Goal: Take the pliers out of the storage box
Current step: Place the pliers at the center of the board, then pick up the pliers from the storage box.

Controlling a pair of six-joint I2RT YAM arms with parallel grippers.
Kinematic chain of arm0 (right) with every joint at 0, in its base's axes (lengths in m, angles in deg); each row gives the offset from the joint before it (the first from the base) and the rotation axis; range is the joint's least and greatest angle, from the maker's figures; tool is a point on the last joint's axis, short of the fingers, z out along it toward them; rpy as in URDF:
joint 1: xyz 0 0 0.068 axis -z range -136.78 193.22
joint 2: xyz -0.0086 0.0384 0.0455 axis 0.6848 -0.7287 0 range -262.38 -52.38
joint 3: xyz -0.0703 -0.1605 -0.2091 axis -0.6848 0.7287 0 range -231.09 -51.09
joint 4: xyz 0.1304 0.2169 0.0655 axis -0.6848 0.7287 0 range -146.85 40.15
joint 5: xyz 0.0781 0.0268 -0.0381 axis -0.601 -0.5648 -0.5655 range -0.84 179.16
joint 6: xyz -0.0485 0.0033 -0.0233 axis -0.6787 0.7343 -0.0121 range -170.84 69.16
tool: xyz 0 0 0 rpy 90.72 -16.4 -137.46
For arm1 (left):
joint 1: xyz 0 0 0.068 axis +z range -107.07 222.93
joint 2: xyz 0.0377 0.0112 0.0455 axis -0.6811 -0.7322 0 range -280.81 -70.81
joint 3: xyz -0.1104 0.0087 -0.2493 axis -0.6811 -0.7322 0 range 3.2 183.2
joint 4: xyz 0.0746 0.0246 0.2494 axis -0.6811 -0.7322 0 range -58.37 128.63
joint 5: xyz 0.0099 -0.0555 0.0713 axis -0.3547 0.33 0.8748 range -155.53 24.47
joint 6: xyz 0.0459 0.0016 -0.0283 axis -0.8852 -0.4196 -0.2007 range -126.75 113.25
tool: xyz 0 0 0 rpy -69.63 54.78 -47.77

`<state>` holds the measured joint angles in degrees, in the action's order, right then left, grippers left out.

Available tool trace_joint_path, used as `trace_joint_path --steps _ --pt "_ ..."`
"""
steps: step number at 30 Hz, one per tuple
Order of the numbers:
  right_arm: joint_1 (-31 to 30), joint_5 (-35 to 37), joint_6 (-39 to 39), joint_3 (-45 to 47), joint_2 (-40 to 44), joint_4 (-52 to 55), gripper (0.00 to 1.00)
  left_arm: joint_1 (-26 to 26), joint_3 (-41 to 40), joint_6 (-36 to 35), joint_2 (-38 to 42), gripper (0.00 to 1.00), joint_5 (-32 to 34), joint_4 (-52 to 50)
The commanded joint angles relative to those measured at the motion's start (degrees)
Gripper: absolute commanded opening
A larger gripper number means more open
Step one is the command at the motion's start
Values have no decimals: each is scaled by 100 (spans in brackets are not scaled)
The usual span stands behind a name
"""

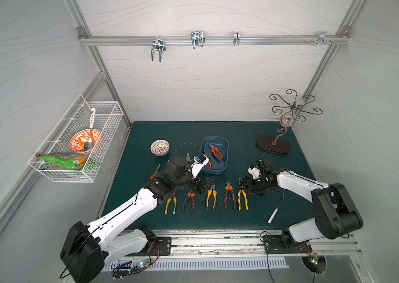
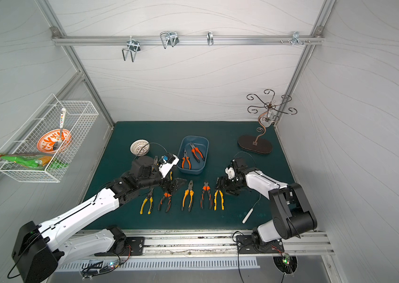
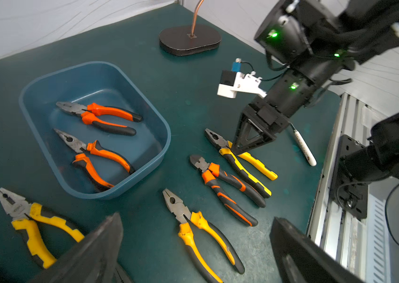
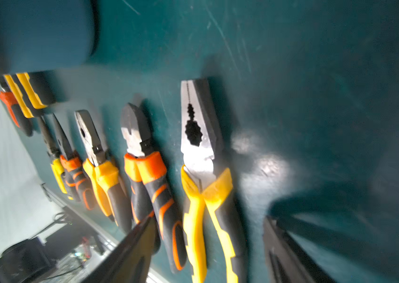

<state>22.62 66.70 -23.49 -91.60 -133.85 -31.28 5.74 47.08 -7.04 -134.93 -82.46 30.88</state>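
- Closest to lens: left gripper point(image 3: 197, 218), jaws at full spread, empty, hanging over the mat point(image 3: 120, 44) just beside the box point(image 3: 132, 147).
- Item, right gripper point(image 4: 207, 221): jaws apart, astride the handles of the yellow pliers point(image 4: 200, 147), which lies flat on the mat. No grip evident.
- Item, row point(image 1: 211, 198): five pliers side by side along the front of the mat, jaws pointing away from the rail. The yellow pliers closes the right end.
- Item, strays: two more pliers point(image 1: 156, 169) beside the left arm, partly hidden by it.
- Item, box contents: two orange-handled pliers, apart. One is blunt-nosed point(image 3: 98, 117). One is long-nosed point(image 3: 95, 156), with its handle ends at the wall.
- Item, hook tool point(image 3: 303, 147): on the mat near the right gripper, not part of the job.
- Step in hand, as judged: setting down the yellow pliers. Seven of nine look to be out.
- Handling note: raise the right gripper straight up, so its fingers neither drag the handles nor nudge the neighbouring pair.
- Handling note: the left gripper looks best placed for the box. Descend from above and close across both handles just behind the pivot, clear of the wall. The light box may slide or lift with the tool.
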Motion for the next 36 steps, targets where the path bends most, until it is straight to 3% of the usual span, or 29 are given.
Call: trace_joint_path --steps 1,4,8,12,16,21,27,36 --pt "10 294 -94 0 389 354 85 27 547 861 -394 100 733 18" --pt "9 307 -224 8 816 292 99 25 1129 1535 -968 100 1267 -509" --pt "12 375 -288 32 1456 126 99 10 1964 2139 -1770 99 1748 -1171" --pt "12 403 -333 -51 1897 75 99 -6 3040 2629 -2702 81 2276 -2111" --pt "10 373 -445 -128 2039 82 99 -51 4252 3010 -3697 71 2619 -3147" --pt "15 389 -536 -125 2030 103 99 -46 5494 3385 -4785 52 2665 -3940" --pt "27 385 -567 -138 2021 87 99 -32 6015 3545 -5589 51 2453 -3983" --pt "36 336 -652 -192 1966 52 99 55 5939 3764 -6204 45 2170 -3487"
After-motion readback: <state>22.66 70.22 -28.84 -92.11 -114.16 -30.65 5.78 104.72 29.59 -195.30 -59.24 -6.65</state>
